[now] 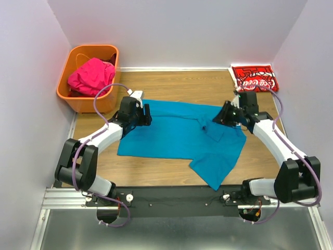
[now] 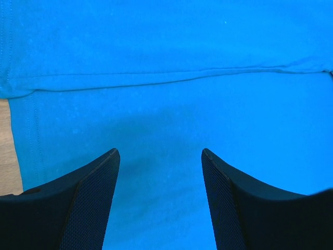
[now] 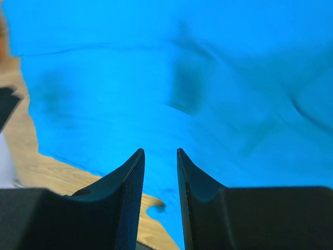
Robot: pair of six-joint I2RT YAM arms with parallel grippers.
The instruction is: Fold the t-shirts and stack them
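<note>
The teal-blue t-shirt [image 1: 171,136] lies spread on the wooden table, one part trailing toward the front right. My left gripper [image 1: 147,114] hovers over its left upper edge, jaws wide open and empty, with teal cloth [image 2: 166,104] filling the left wrist view between the fingers [image 2: 160,153]. My right gripper [image 1: 219,116] is over the shirt's right upper part near a crumpled fold; its jaws [image 3: 160,152] stand a narrow gap apart with nothing between them, above teal cloth [image 3: 208,78]. The red Coca-Cola shirt [image 1: 255,78] lies folded at the back right. The magenta-pink shirt [image 1: 91,75] is bundled in the basket.
The orange plastic basket [image 1: 89,103] stands at the back left corner, close behind my left arm. Lilac walls enclose the table on three sides. Bare wood [image 1: 156,83] shows behind the teal shirt and at the front left [image 1: 145,169].
</note>
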